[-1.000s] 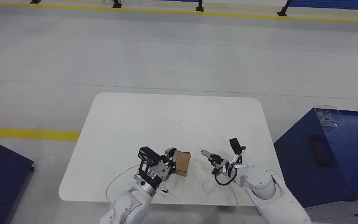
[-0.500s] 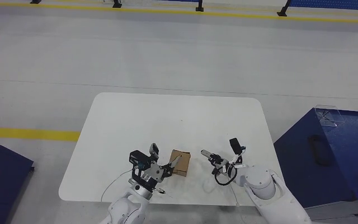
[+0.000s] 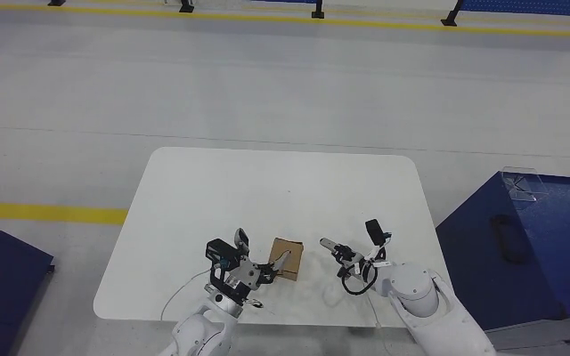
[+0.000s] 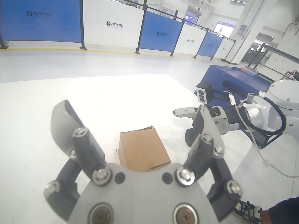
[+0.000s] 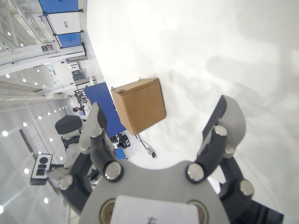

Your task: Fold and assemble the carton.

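1. The carton (image 3: 287,258) stands on the tabletop (image 3: 267,187) between the two tools and is touched by neither. It is just ahead of the left tool's fingertips and a little farther ahead of the right tool.
2. The left tool (image 3: 261,249) is spread wide with nothing held. In its wrist view the carton (image 4: 142,149) is seen low between its fingers.
3. The right tool (image 3: 343,265) is likewise spread and empty, and is aimed at the carton's opposite side (image 5: 140,104).
4. The body appears already squared into a box. A ragged flap edge is seen along one end, so closing and pressing the flaps is judged to be the step in hand.
5. For the next move, the carton should be steadied by one tool while the flap is pressed by the other. If pushed from one side only, the light box would probably slide on the smooth tabletop.
6. A blue cabinet (image 3: 508,240) stands off the tabletop, beyond the right tool. Nothing is seen between either tool and the carton.
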